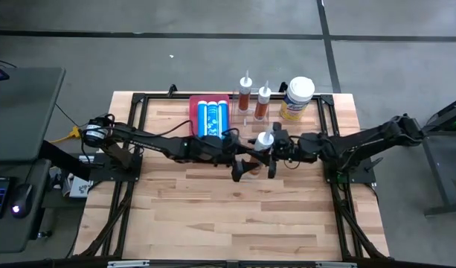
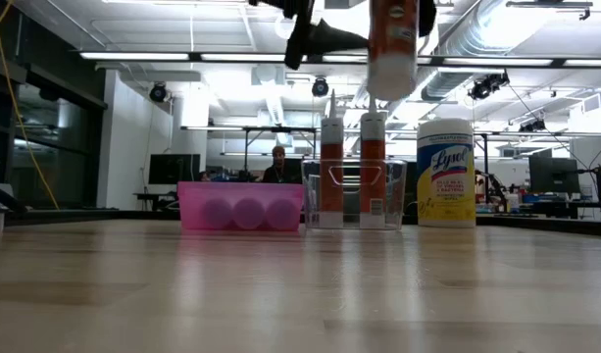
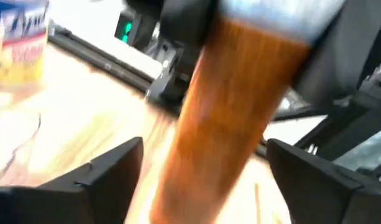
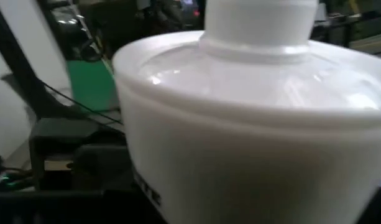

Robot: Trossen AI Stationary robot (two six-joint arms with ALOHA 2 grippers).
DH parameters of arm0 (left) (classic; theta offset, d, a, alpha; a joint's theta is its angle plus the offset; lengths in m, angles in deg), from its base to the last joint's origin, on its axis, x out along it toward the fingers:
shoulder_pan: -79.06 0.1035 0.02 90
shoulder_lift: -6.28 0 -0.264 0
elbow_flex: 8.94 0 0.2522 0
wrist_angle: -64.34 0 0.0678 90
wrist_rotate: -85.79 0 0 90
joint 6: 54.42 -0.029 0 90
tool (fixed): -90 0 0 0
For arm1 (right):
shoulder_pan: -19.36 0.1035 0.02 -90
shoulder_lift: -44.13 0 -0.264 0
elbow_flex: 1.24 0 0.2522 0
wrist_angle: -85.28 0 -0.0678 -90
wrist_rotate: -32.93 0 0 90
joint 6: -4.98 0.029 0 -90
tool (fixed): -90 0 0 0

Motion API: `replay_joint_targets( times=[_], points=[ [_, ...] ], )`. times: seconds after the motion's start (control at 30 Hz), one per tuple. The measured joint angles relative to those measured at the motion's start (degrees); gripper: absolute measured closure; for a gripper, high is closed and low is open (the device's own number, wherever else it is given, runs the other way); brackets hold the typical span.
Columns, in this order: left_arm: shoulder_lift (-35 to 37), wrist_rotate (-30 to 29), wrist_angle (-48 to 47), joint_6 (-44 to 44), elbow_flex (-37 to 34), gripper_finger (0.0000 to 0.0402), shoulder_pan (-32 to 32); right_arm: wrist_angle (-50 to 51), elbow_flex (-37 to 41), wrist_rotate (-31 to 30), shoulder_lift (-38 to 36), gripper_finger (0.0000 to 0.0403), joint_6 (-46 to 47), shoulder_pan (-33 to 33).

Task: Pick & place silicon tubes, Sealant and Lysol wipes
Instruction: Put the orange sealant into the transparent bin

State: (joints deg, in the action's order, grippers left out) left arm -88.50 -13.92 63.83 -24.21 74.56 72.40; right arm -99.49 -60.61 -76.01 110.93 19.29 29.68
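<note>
An orange sealant cartridge with a white cap (image 1: 266, 139) hangs upright high above the table's middle; it also shows in the low view (image 2: 392, 49). My right gripper (image 1: 277, 144) is shut on it. My left gripper (image 3: 202, 177) is open, with a finger on either side of the cartridge's orange body (image 3: 234, 106) and a gap on each side. The Lysol wipes (image 1: 297, 97) stand on their base at the far edge. Two more orange cartridges stand upright in a clear container (image 1: 254, 106). My right gripper holds the orange cartridge by its upper part, just below the white cap (image 4: 252, 93), coming level from the table's right. The cap fills the wrist view and hides the fingers. The cartridge hangs upright, its lower end (image 2: 391, 90) well clear of the table.
A pink tray (image 1: 210, 116) with three blue tubes lies at the far edge, left of the clear container (image 2: 354, 196). The Lysol canister (image 2: 446, 173) stands right of the container. Bare wooden tabletop (image 1: 235, 216) spreads over the near half. A person sits in the room behind.
</note>
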Motion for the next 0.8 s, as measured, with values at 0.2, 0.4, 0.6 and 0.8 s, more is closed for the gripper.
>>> replay_joint_targets(
  times=[0.2,0.4,0.6,0.8],
  points=[
    [1.3,-0.6,-4.9,2.2,0.1,0.0046,0.3,8.5,-0.2,-10.0,-1.7,0.0232,-0.1,1.3],
    [5.4,-10.3,-17.8,6.8,0.0,0.0058,1.9,17.5,-0.2,-19.3,-3.3,0.0232,2.0,2.1],
    [12.9,-14.2,-31.0,3.6,-0.4,0.0074,1.2,22.6,-0.2,-19.1,-5.0,0.0232,2.2,2.1],
    [20.2,-19.4,-39.6,-0.3,-1.7,0.0082,-2.0,23.7,-0.2,-15.4,-5.4,0.0232,2.3,1.2]
  ],
)
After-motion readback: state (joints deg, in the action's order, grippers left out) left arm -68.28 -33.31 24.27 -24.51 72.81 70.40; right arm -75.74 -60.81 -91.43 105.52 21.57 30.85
